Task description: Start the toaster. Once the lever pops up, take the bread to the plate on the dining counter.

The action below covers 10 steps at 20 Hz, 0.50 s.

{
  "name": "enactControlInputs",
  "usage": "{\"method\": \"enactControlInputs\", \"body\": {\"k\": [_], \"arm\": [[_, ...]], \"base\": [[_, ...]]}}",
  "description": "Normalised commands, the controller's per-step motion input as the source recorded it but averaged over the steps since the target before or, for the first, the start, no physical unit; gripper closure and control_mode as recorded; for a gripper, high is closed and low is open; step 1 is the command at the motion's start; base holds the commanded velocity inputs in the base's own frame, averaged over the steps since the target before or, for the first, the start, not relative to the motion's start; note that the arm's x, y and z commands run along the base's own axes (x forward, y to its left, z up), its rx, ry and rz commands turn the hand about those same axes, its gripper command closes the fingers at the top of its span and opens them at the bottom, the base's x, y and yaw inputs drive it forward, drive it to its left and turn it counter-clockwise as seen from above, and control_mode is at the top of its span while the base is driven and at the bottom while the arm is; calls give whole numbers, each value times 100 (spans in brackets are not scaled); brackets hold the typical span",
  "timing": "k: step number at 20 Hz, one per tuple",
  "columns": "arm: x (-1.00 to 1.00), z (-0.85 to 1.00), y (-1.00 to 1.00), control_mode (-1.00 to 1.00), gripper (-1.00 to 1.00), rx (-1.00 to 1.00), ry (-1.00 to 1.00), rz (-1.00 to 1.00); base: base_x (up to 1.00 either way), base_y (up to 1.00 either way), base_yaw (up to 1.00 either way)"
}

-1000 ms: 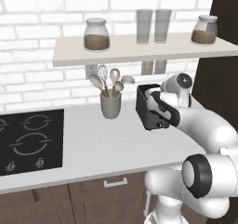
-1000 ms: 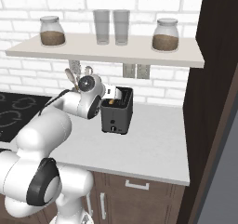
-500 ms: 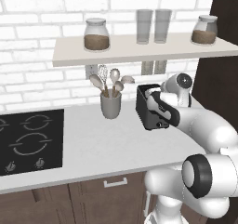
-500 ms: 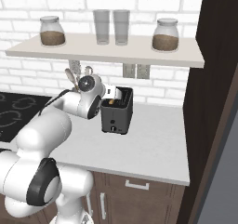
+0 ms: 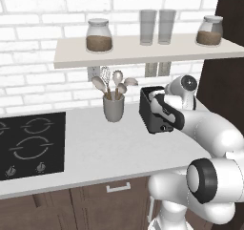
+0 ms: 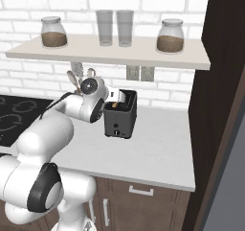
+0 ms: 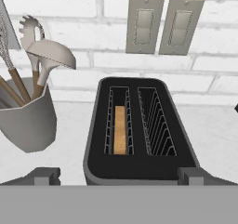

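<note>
The dark toaster [image 5: 151, 113] [image 6: 120, 116] [image 7: 139, 165] stands on the white counter by the brick wall. The bread [image 7: 120, 130] sits low in the toaster's left slot, with just its tan top edge visible; the right slot is empty. My gripper [image 7: 118, 175] [image 6: 116, 96] hovers right above the toaster's near end, open wide, with one fingertip [image 7: 44, 174] off each side of the toaster's body and nothing held. In the left base view my hand [image 5: 159, 101] covers part of the toaster's top. The plate and the dining counter are out of view.
A grey utensil cup [image 5: 113, 107] [image 7: 25, 118] with spoons and a whisk stands left of the toaster. A black cooktop [image 5: 29, 143] lies further left. A shelf [image 5: 143, 50] with jars and glasses hangs above, over two wall switch plates [image 7: 162, 25]. A dark tall cabinet [image 6: 222, 105] bounds the right.
</note>
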Motion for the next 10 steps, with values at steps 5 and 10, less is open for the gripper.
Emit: {"method": "enactControlInputs", "body": {"k": [5, 10], "arm": [[0, 0, 0, -100, -100, 0, 0, 0], [0, 0, 0, -100, -100, 0, 0, 0]], "base": [[0, 0, 0], [0, 0, 0]]}}
